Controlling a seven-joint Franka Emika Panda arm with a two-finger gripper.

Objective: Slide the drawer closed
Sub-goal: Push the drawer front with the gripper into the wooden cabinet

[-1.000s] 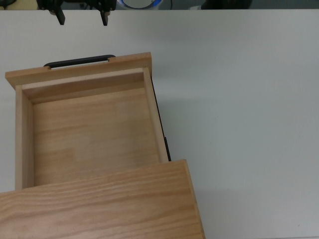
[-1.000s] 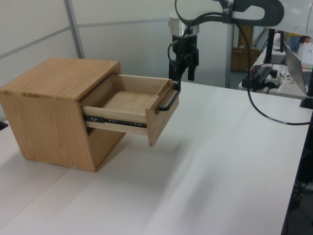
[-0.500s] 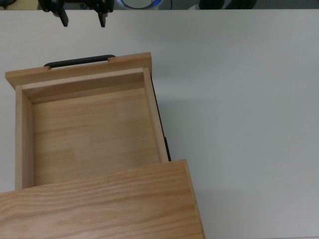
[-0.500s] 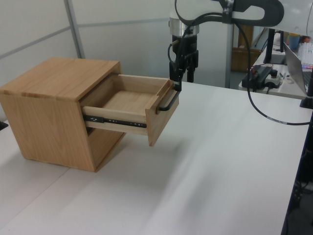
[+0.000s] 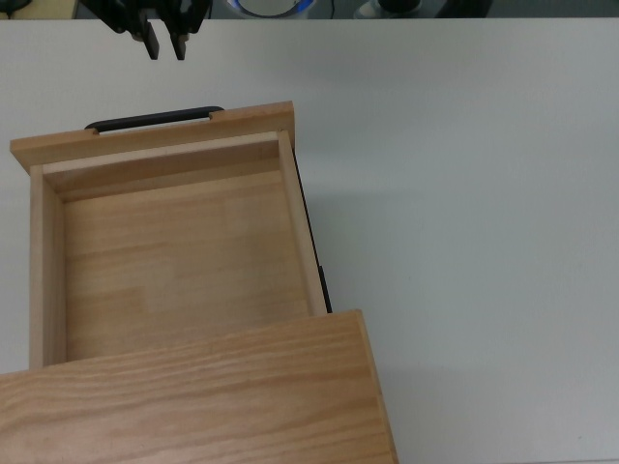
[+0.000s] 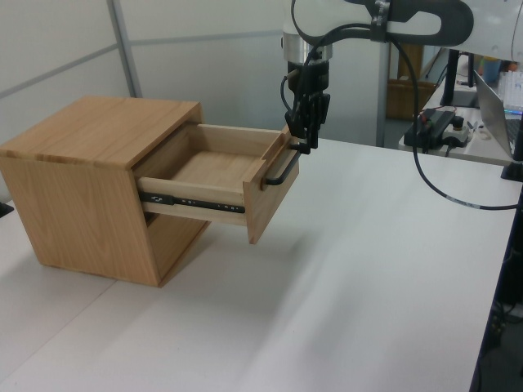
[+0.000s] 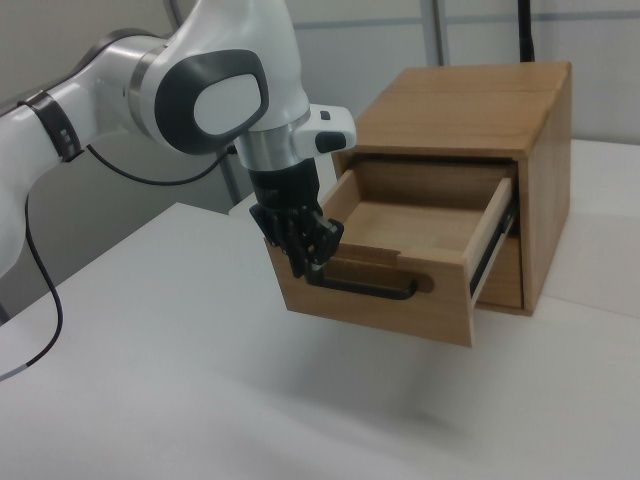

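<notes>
Top view, left to right: drawer (image 5: 174, 251) pulled well out of the cabinet (image 5: 193, 396), its tray empty, bare wood floor showing. Front panel lies toward the far edge of the top view, with the black bar handle (image 5: 153, 120) on its outer face. Gripper (image 5: 164, 43) sits just beyond the handle at the top edge of the top view — two dark fingers drawn partly together, a clear gap between them, nothing held. Rest of the white table (image 5: 464, 193) runs off to the top view's right.

Left view, left to right: cabinet (image 6: 90, 188) stands on the table (image 6: 368, 286) at the left view's left, drawer (image 6: 221, 175) extended to the left view's right on a dark metal slide rail (image 6: 192, 202). Handle (image 6: 282, 170) on the front panel; gripper (image 6: 306, 139) hangs just beside its far end, fingertips pointing down, above handle height. It does not touch the handle.

Right view, left to right: white arm (image 7: 190, 90) reaches in from the right view's left, gripper (image 7: 305, 255) above the near-left end of the handle (image 7: 370, 288), fingers partly together. Drawer (image 7: 400, 250) open, cabinet (image 7: 480, 110) behind it at the right view's right.
</notes>
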